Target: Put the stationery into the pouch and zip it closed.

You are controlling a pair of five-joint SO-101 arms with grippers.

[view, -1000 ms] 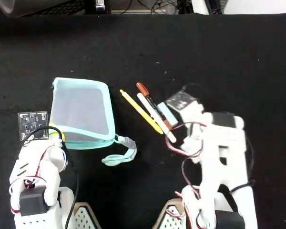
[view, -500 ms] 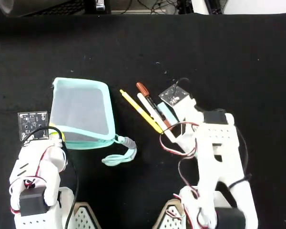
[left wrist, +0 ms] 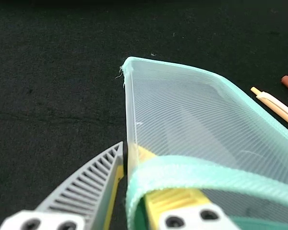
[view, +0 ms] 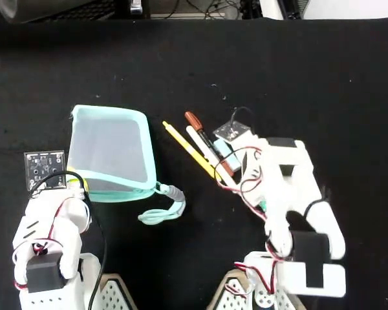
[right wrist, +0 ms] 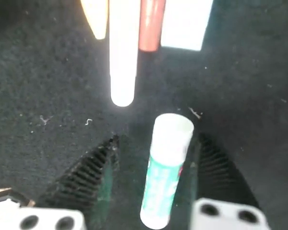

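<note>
Mesh pouch (view: 110, 152) clamped, right tool (right wrist: 157, 139) swung astride glue stick (right wrist: 166, 165)

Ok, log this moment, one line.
left gripper: shut on pouch | right gripper: open around glue stick | pens: on table

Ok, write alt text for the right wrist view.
The right gripper, fingers open, straddles a white-and-green glue stick on the black table. Beyond lie ends of a yellow pen, a white pen, a brown pen and a pale eraser.
</note>
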